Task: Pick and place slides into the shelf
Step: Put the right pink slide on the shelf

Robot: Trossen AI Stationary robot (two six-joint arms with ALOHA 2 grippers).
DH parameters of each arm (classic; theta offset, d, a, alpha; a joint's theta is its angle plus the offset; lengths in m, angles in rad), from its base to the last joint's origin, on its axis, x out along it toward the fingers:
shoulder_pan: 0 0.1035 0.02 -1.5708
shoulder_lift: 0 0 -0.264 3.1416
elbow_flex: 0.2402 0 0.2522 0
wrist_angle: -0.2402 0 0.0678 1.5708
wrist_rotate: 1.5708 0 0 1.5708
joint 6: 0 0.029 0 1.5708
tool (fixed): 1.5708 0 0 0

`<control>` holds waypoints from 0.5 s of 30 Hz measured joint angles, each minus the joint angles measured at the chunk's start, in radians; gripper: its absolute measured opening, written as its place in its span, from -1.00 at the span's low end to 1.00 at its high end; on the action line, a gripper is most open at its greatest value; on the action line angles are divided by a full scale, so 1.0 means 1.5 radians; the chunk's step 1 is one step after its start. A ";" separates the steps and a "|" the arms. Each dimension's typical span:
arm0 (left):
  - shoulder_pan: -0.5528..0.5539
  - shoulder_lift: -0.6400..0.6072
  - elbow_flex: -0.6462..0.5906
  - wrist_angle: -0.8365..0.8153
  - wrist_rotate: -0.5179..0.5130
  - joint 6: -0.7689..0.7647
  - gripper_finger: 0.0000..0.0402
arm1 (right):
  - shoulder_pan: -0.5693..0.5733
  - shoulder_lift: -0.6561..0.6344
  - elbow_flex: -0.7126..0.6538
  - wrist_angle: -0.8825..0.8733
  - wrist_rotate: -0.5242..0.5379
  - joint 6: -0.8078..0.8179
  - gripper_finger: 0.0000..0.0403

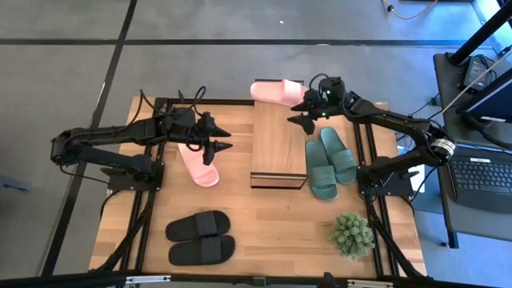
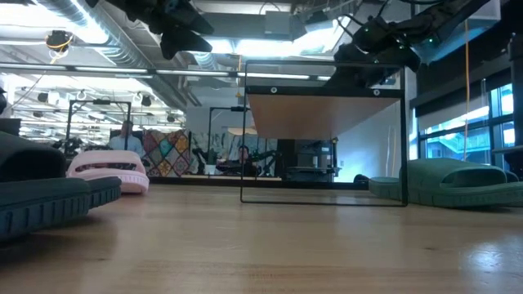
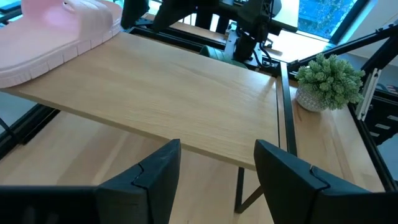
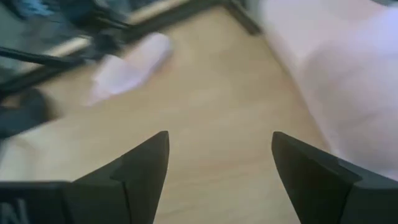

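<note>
One pink slide (image 1: 276,90) lies on the shelf's (image 1: 278,148) far end, just beside the open, empty right hand (image 1: 305,112); the left hand (image 1: 225,139), open, hovers above the other pink slide (image 1: 198,164).

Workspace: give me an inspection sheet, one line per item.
Surface: wooden table.
Job's things: one pink slide on the far end of the shelf; other pink slide, green pair, black pair on the table.
Clutter: potted plant.
Grippers: left hand open over the table beside the shelf; right hand open, beside the shelved slide.
Cables: along both arms.
Surroundings: laptop on a side desk.
</note>
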 joint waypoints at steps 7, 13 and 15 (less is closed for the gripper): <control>0.000 0.000 0.000 0.000 0.000 0.000 -0.02 | 0.026 0.000 0.000 -0.001 0.156 0.015 0.41; 0.000 0.000 0.000 0.000 0.000 0.000 -0.02 | 0.027 0.000 0.000 -0.004 0.164 0.019 0.41; 0.000 0.000 0.000 0.000 0.000 0.000 -0.02 | 0.027 0.000 0.000 -0.009 0.164 0.019 0.41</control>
